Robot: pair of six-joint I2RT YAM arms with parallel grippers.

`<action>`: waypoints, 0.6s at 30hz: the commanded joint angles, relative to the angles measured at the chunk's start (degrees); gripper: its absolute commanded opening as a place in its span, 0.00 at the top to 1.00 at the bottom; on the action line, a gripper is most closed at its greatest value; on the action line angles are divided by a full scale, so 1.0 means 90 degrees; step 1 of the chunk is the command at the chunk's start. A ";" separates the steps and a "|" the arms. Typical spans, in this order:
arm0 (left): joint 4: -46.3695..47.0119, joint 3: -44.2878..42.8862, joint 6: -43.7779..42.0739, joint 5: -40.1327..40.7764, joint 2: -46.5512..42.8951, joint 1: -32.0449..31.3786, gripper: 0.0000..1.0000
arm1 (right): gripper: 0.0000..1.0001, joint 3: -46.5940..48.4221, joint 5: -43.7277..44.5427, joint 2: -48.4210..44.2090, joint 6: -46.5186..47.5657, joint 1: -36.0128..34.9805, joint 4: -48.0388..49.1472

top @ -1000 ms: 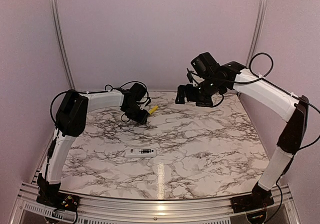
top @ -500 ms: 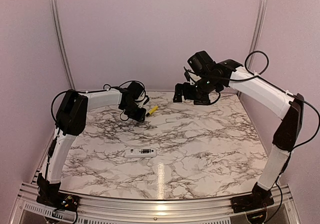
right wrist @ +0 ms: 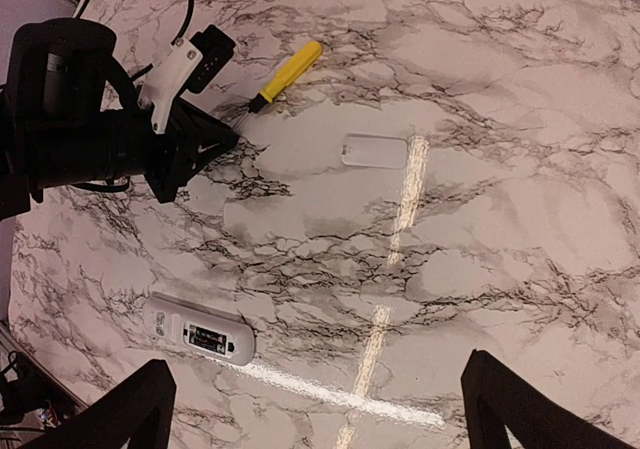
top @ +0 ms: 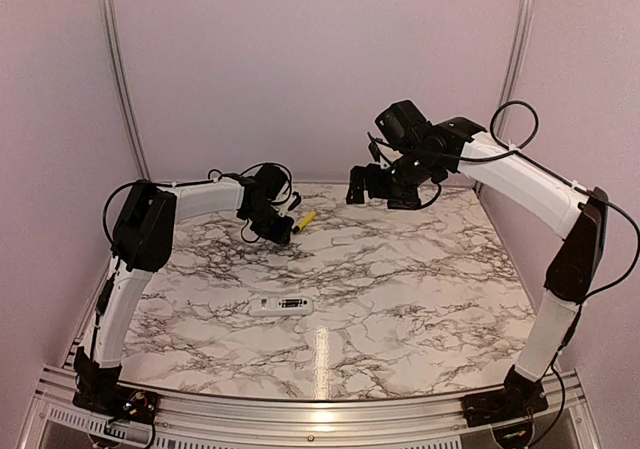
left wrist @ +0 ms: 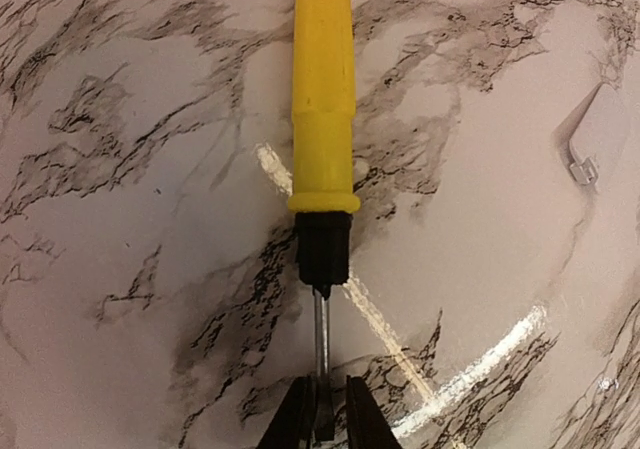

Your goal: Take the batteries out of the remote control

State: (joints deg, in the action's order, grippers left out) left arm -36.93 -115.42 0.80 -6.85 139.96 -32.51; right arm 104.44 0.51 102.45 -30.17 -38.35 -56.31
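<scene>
Glossy table [top: 420, 279], plastic remote control [top: 282, 305] (metal screwdriver shaft [left wrist: 319, 334])

The remote control [top: 281, 305] lay flat near the front of the marble table [top: 430, 289], with open tabletop on every side and open air above, well apart from both arms. At the far left, the left gripper [left wrist: 322, 409] and its arm crowded the near end of the screwdriver [top: 303, 220], pinching its shaft. A thin white cover [right wrist: 374, 151] lay flat near it. The right gripper [right wrist: 320, 419] hung high over the far middle, fingers spread wide.
</scene>
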 commanded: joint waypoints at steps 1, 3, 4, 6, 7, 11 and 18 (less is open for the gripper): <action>-0.0104 -0.0106 -0.0045 -0.0174 0.0240 -0.0001 0.89 | 0.01 0.0140 0.0016 0.0003 0.0018 0.0003 -0.0083; -0.0101 -0.0101 -0.0040 -0.0170 0.0217 -0.0001 0.93 | 0.01 0.0075 0.0011 -0.0037 0.0018 0.0002 -0.0059; -0.0105 -0.0105 -0.0040 -0.0167 0.0199 -0.0009 0.95 | 0.01 0.0041 0.0019 -0.0061 0.0015 0.0003 -0.0045; -0.0105 -0.0101 -0.0030 -0.0126 0.0161 -0.0020 0.98 | 0.02 -0.0010 0.0012 -0.0115 0.0008 0.0003 -0.0016; -0.0106 -0.0092 -0.0030 -0.0110 0.0132 -0.0020 1.00 | 0.01 -0.0028 0.0011 -0.0143 0.0004 0.0003 -0.0013; -0.0113 -0.0044 -0.0004 -0.0097 0.0016 -0.0037 1.00 | 0.02 -0.0121 0.0014 -0.0211 -0.0009 0.0004 0.0040; -0.0105 0.0239 0.0091 -0.0219 -0.0424 -0.0050 1.00 | 0.02 -0.0261 0.0019 -0.0332 -0.0016 0.0002 0.0145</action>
State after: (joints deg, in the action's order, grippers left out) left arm -36.88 -115.02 1.06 -7.55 139.81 -32.62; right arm 102.69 0.51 102.10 -30.20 -38.35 -55.99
